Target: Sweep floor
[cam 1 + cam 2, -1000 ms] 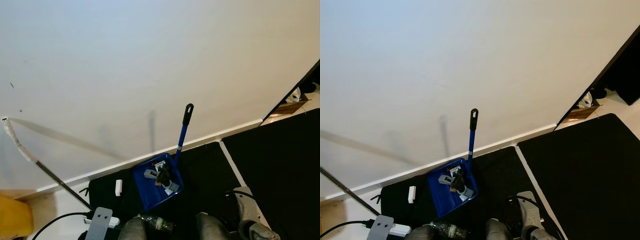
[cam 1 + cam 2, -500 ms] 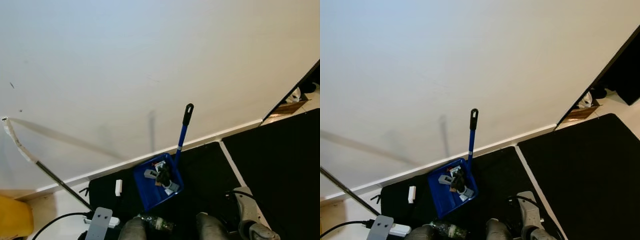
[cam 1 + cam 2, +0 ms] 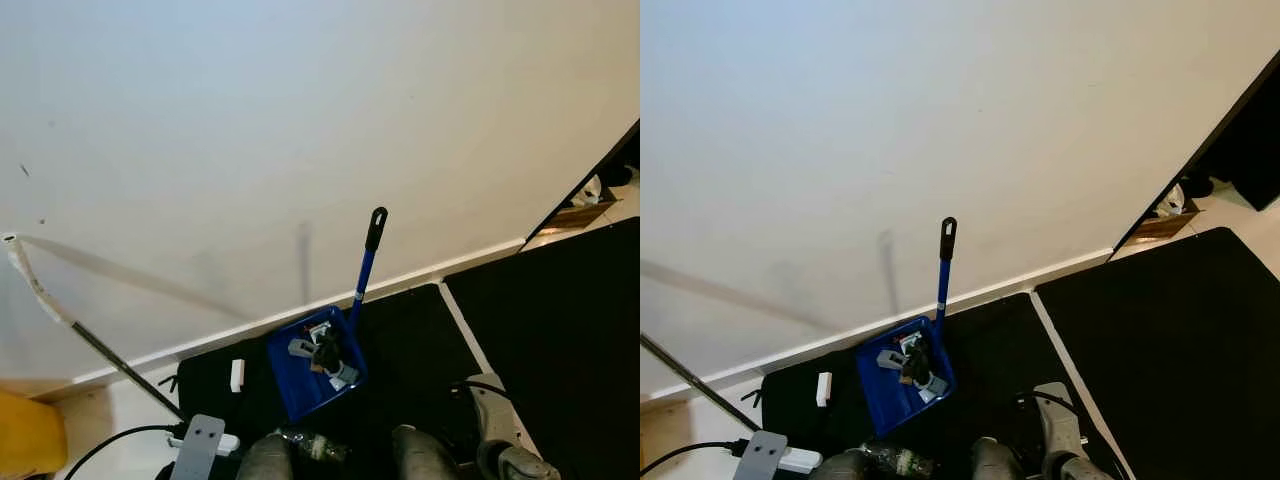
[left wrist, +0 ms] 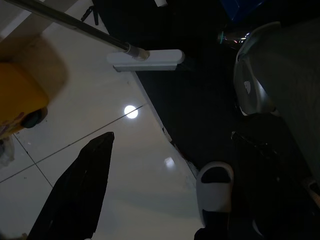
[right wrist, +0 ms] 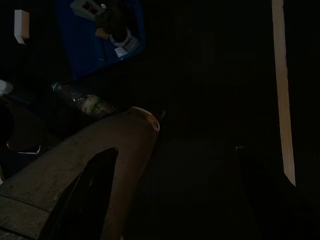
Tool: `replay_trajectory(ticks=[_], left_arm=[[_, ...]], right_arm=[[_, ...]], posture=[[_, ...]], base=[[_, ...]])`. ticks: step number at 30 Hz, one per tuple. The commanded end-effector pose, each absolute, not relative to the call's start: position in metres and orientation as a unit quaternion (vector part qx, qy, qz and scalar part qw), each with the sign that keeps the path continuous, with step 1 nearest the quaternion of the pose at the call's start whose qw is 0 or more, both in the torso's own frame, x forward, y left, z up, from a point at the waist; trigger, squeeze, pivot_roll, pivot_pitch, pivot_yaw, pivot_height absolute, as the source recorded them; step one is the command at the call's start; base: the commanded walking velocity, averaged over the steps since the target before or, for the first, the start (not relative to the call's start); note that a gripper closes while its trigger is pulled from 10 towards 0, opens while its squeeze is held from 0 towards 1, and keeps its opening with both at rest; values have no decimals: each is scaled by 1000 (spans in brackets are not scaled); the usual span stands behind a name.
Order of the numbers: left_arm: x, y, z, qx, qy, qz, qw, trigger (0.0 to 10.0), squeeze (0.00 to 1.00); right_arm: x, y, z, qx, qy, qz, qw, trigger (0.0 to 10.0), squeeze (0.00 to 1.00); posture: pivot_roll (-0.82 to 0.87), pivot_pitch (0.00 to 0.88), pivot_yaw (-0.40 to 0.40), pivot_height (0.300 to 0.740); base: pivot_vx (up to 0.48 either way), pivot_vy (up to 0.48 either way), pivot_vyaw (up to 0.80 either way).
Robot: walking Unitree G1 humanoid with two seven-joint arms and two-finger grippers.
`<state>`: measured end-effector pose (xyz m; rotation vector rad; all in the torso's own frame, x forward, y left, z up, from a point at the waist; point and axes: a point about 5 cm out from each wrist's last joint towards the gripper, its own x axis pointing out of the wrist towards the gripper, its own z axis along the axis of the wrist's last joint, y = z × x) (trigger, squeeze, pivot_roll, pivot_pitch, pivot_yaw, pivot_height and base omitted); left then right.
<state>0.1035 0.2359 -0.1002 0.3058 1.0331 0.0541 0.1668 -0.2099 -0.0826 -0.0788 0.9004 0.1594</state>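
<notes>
My blue dustpan (image 3: 312, 365) holds debris on the black mat (image 3: 410, 340); both my grippers' finger states are indeterminate.

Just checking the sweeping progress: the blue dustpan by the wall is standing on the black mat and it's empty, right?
Not quite. The blue dustpan is on the black mat by the wall, but it is not empty: the left eye view shows grey and dark bits of rubbish lying in it.

Head views bright and sharp; wrist views dim, lamp glare on floor (image 4: 131, 111).
</notes>
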Motion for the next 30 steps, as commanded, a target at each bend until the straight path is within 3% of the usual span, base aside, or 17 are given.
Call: replay_trajectory(ticks=[1, 30], left_arm=[[94, 234, -103, 140, 506, 24, 851, 10000, 0], [94, 234, -103, 141, 506, 23, 850, 10000, 0]], right_arm=[[159, -210, -86, -35, 449, 75, 890, 10000, 0], [160, -210, -86, -39, 447, 80, 890, 10000, 0]], posture=[[16, 136, -29, 740], [13, 130, -30, 740]], base=[[0, 0, 0], [0, 0, 0]])
